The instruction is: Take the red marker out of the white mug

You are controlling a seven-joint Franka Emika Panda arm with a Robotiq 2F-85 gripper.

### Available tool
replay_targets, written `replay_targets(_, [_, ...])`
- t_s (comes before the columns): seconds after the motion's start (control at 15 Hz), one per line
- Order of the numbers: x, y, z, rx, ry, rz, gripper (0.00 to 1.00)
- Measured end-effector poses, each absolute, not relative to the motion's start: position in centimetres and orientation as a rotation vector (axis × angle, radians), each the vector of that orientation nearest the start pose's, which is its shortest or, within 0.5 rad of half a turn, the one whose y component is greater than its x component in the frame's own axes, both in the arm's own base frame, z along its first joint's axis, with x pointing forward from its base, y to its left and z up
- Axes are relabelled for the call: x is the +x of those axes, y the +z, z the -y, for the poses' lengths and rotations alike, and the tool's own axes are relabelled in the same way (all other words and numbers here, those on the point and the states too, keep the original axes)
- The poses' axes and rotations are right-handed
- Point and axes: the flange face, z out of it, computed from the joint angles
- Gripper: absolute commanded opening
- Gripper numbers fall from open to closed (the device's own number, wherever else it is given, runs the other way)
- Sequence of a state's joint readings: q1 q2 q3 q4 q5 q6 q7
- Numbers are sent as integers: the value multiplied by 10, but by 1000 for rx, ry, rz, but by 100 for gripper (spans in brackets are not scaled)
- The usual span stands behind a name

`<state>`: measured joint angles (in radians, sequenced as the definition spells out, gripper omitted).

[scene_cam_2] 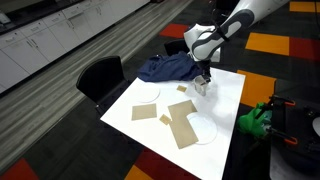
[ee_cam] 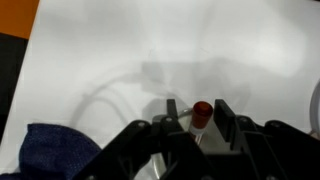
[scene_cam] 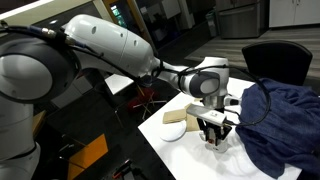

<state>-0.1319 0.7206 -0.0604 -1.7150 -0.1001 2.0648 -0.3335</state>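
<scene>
The red marker [ee_cam: 202,110] stands upright between my gripper's [ee_cam: 198,108] two black fingers, its round red cap level with the fingertips. The fingers sit close on either side of it and are closing, but not yet shut on it. Part of the white mug's rim [ee_cam: 156,165] shows just below the fingers. In both exterior views the gripper [scene_cam: 213,130] [scene_cam_2: 202,80] points down at a slant over the mug [scene_cam_2: 203,88] on the white table, next to the blue cloth. The marker is too small to make out in the exterior views.
A crumpled dark blue cloth [scene_cam: 282,120] [scene_cam_2: 168,68] lies beside the mug. Two flat white plates [scene_cam_2: 148,95] [scene_cam_2: 203,131] and several brown cardboard pieces [scene_cam_2: 181,126] lie on the white table [scene_cam_2: 228,100]. A black chair [scene_cam_2: 100,75] stands at the table's edge.
</scene>
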Motion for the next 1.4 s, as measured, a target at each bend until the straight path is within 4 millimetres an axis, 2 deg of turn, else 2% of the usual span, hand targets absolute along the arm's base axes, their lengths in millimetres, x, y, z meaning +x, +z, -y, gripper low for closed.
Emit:
replay_targets(0.13, [613, 146, 123, -3084, 620, 334, 3])
replay_targets(0.2, [613, 146, 123, -3084, 622, 335, 0])
replay_targets(0.33, [613, 146, 122, -3084, 623, 339, 5])
replay_targets(0.6, [614, 146, 119, -3082, 625, 346, 5])
replay_targets(0.8, [615, 159, 115, -3083, 627, 353, 5])
replay_targets(1.0, [612, 193, 111, -3096, 620, 354, 5])
replay_targets(1.4, [588, 290, 108, -3159, 605, 281, 5])
